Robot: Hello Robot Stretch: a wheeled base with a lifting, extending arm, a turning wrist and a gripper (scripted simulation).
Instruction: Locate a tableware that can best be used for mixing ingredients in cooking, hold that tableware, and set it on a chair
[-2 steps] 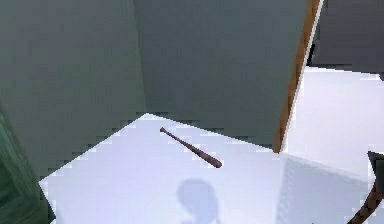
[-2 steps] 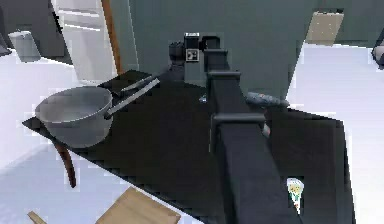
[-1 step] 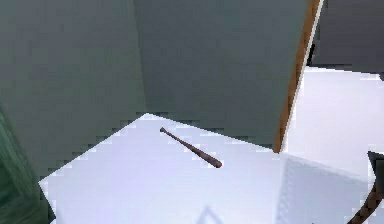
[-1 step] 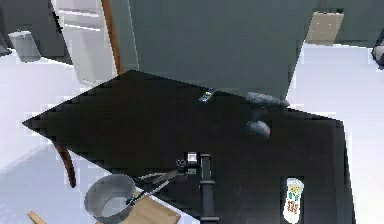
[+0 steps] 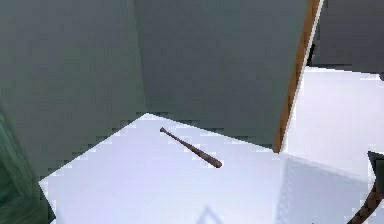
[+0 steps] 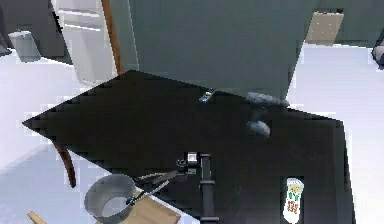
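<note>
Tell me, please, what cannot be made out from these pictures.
Arm side view: whether the pincer holds anything; the grey bowl sits on the dark table at its near edge.
Arm side view: the small dark item and blue-grey lump are too small to name.
Arm side view: the tan board is cut off by the bottom edge.
Forward view: a dark shape is cut off by the right edge.

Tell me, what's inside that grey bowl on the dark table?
Inside the bowl, just its bare grey bottom. The robot's jaws overlap its right edge in the picture, hiding a sliver there.
</note>
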